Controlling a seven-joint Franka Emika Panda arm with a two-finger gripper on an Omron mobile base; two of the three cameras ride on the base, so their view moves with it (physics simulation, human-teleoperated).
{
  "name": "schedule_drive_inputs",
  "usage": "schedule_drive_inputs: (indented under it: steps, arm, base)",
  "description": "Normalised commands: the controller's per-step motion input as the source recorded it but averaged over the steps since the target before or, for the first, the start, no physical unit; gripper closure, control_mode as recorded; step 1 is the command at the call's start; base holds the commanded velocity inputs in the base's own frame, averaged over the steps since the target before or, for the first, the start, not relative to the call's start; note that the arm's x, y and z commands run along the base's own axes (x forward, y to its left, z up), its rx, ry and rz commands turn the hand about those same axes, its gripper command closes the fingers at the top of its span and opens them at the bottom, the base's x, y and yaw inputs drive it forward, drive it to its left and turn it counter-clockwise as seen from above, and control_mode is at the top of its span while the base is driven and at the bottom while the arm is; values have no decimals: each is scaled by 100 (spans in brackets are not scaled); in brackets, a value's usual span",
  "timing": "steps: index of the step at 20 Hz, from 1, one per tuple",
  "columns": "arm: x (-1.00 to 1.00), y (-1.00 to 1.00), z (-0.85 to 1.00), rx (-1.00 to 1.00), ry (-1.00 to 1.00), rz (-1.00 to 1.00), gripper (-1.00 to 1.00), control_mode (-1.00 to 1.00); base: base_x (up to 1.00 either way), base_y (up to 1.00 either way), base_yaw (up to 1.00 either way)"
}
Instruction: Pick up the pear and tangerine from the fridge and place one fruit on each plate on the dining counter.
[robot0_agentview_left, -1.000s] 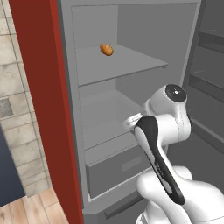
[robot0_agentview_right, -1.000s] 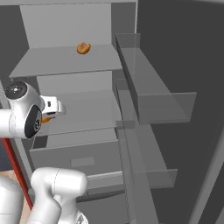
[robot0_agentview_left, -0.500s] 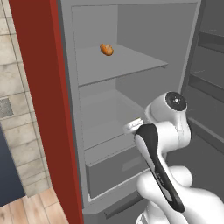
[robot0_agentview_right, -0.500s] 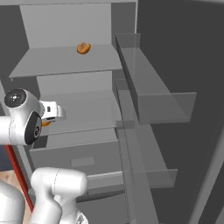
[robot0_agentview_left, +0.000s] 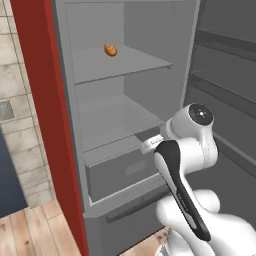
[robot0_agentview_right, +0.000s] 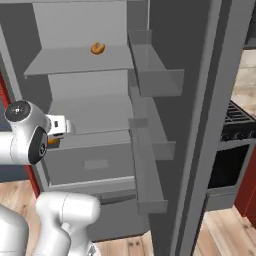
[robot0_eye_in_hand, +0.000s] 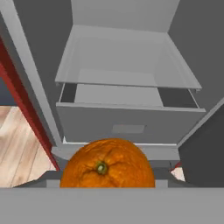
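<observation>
The tangerine (robot0_eye_in_hand: 107, 165) is a bright orange ball that fills the bottom middle of the hand view, and my gripper (robot0_eye_in_hand: 107, 177) is shut on it. A sliver of the tangerine (robot0_agentview_right: 53, 141) shows under my hand in the right base view. I hold it in front of the open fridge (robot0_agentview_left: 140, 50), just above and outside its half-open grey drawer (robot0_eye_in_hand: 129, 123). In the left base view my own forearm hides the fingers. The pear is hidden or out of view. The plates and the dining counter are out of view.
An orange-brown crescent pastry (robot0_agentview_left: 110, 50) lies on the upper shelf (robot0_agentview_right: 80, 61). The fridge's red side panel (robot0_agentview_left: 45, 110) stands at the left. The open door with its bins (robot0_agentview_right: 155, 75) reaches out on the right. A stove (robot0_agentview_right: 237, 125) stands beyond the door.
The hand has sunk a little in front of the drawer, still holding the tangerine. Both base views have shifted slightly, so the base has moved a bit.
</observation>
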Motion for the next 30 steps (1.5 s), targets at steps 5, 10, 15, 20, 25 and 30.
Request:
schedule_drive_inputs:
  steps: [5, 10, 15, 20, 25, 30]
  arm:
    - [0, 0, 0, 0, 0, 0, 100, 100]
    - [0, 0, 0, 0, 0, 0, 100, 100]
    - [0, 0, 0, 0, 0, 0, 100, 100]
    - [0, 0, 0, 0, 0, 0, 100, 100]
    - [0, 0, 0, 0, 0, 0, 100, 100]
    - [0, 0, 0, 0, 0, 0, 100, 100]
  base:
    - [-83, 2, 32]
    - [-23, 8, 96]
    - [-15, 9, 100]
    - [-15, 9, 100]
    - [-14, 6, 100]
    - [-12, 5, 100]
